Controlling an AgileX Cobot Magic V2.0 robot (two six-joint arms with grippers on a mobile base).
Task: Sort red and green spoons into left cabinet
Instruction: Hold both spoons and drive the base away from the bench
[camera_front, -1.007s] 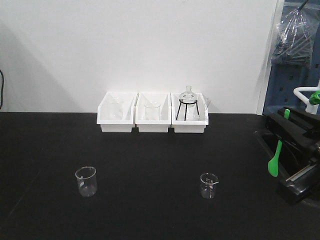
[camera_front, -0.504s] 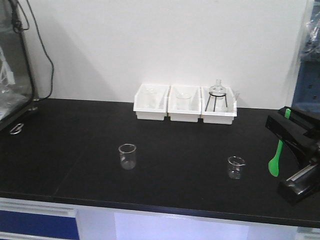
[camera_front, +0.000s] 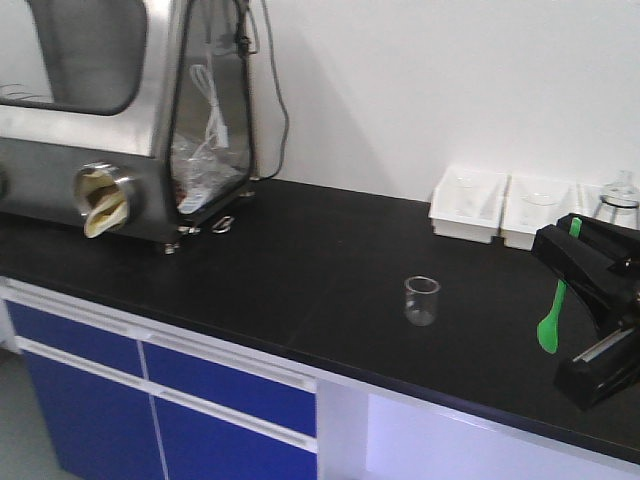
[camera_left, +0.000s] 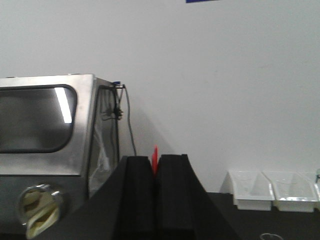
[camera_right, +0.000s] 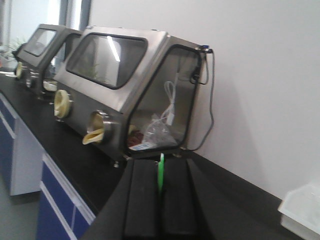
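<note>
green spoon (camera_front: 547, 328), pinched in R end effector (camera_right: 161, 167)

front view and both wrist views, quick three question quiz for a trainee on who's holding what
1. True or false: the thin green plastic spoon is clamped in the jaws of the right gripper.
2. What do the jaws of the left gripper hold? A. a thin red plastic spoon B. a metal pipette C. nothing
3. In the front view, what stands alone on the black countertop between the steel glovebox and the right gripper?
Key: 1 true; 2 A; 3 a small clear glass beaker.
</note>
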